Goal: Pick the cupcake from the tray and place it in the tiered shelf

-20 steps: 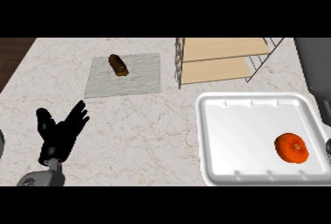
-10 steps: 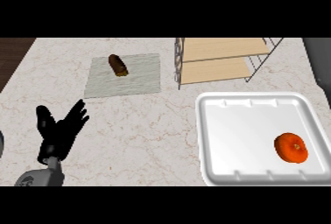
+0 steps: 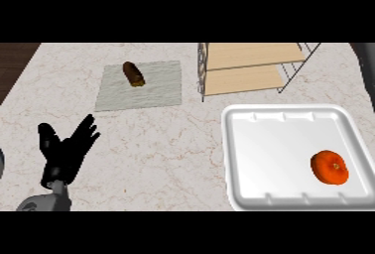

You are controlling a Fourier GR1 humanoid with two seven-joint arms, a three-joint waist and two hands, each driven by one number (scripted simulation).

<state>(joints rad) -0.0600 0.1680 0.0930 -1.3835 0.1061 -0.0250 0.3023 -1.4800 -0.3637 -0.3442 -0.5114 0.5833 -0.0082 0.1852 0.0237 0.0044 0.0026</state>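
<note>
Orange-red cupcake (image 3: pixel 329 167) sits untouched near the right side of the white tray (image 3: pixel 249 149), same spot as a second ago. Right hand has slipped out of view, left hand (image 3: pixel 66 151) rests with fingers spread. Tiered shelf (image 3: pixel 249 67) waits; picking hasn't started, I'd say.

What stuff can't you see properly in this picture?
- Right hand: shows nowhere in the head view; only the left hand appears, open, at the lower left.
- Tiered shelf: its top is cut off by the view's upper edge.
- Orange item on the white tray: too small to tell whether it is a cupcake.
- Brown item on the grey mat: too small to identify.
</note>
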